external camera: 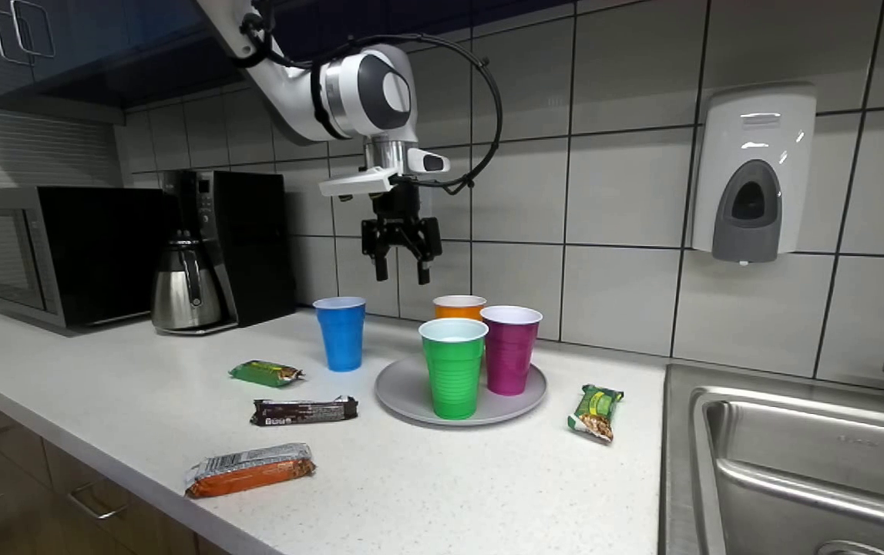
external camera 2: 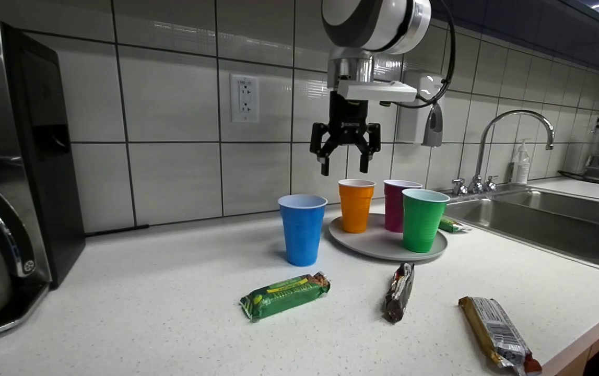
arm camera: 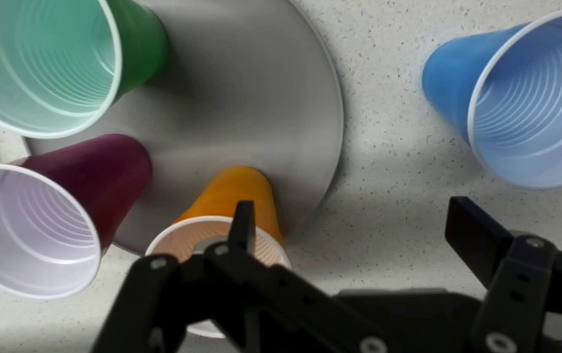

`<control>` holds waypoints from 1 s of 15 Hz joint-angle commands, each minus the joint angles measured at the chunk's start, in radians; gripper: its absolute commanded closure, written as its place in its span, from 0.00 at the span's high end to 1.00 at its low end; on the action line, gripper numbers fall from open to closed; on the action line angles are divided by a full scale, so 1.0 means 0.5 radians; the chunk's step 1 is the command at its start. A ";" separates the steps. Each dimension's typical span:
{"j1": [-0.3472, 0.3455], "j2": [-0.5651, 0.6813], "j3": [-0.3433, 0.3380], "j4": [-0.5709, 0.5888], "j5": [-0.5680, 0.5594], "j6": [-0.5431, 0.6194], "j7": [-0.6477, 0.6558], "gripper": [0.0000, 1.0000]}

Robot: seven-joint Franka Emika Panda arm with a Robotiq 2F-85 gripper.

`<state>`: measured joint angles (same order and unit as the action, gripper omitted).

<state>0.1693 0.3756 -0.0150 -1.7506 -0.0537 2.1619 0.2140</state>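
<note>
Straight down from the gripper [external camera 2: 344, 168] now, and onto the bench [external camera: 442, 493], running wide on both sides. Well off one way, the sink [external camera: 680, 455]; well off the other, the microwave [external camera: 106, 247] and, nearer, the coffee maker [external camera: 245, 231]. Back to the sink side, the dispenser [external camera: 757, 154]. Lower and closer, the plate [arm camera: 261, 88]. Up to the gripper itself: hanging tips-down, spread wide! Nearest beneath, not touching, upright on the plate, the orange cup [external camera 2: 355, 209]. Beneath on the coffee-maker side, upright on the bench, the blue cup [external camera 2: 302, 232]. Farther off sinkward, both upright on the plate, the purple cup [external camera: 512, 351] and the green cup [external camera: 453, 378]. Lower and toward the front edge, the orange bar [external camera: 253, 470], the brown bar [external camera: 304, 411] and a green bar [external camera: 266, 374]; and past the plate, near the sink, another green bar [external camera: 596, 411].
</note>
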 commanded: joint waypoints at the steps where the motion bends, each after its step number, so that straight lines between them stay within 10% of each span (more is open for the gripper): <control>1: -0.027 0.039 -0.001 0.061 -0.062 -0.011 0.073 1.00; 15: -0.060 0.217 -0.043 0.247 -0.050 -0.028 0.086 1.00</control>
<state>0.1517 0.4489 -0.0395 -1.6820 -0.0591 2.1619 0.2313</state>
